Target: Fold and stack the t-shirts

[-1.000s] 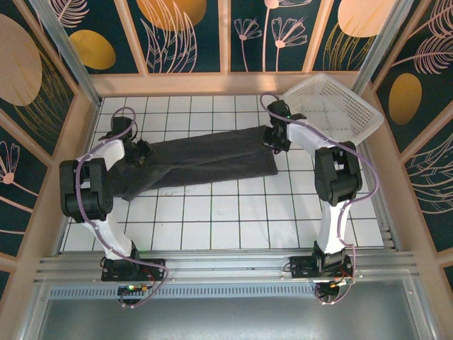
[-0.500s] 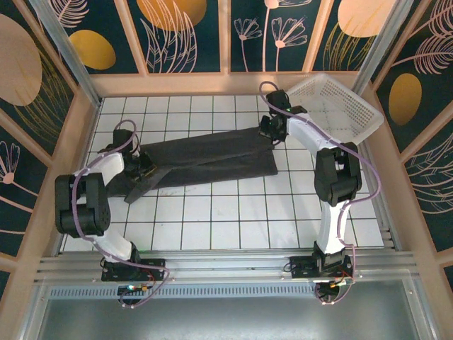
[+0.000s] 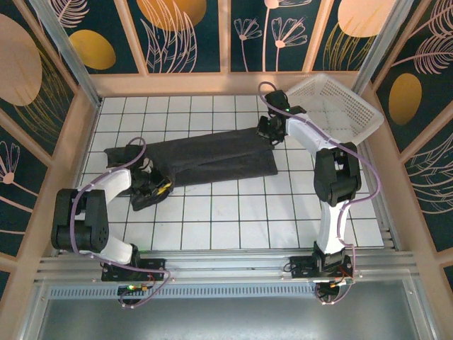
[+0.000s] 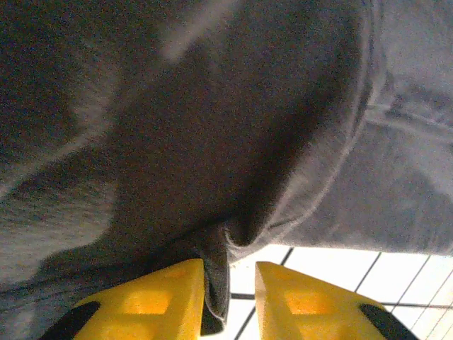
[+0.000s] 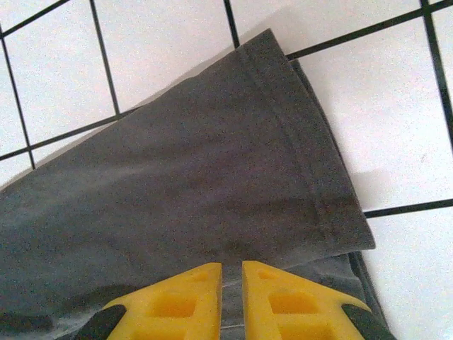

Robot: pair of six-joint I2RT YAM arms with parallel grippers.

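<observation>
Loosely open, left jaws straddle t-shirt (image 4: 212, 142) fold; right jaws unclear, near basket (image 3: 357, 99)

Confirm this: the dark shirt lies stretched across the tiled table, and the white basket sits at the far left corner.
Wrong corner. The top view shows the white basket at the far right corner, not the left. The dark shirt does lie stretched across the tiled table.

Dk grey t-shirt (image 3: 205, 157), folded lengthwise, slanted
</observation>
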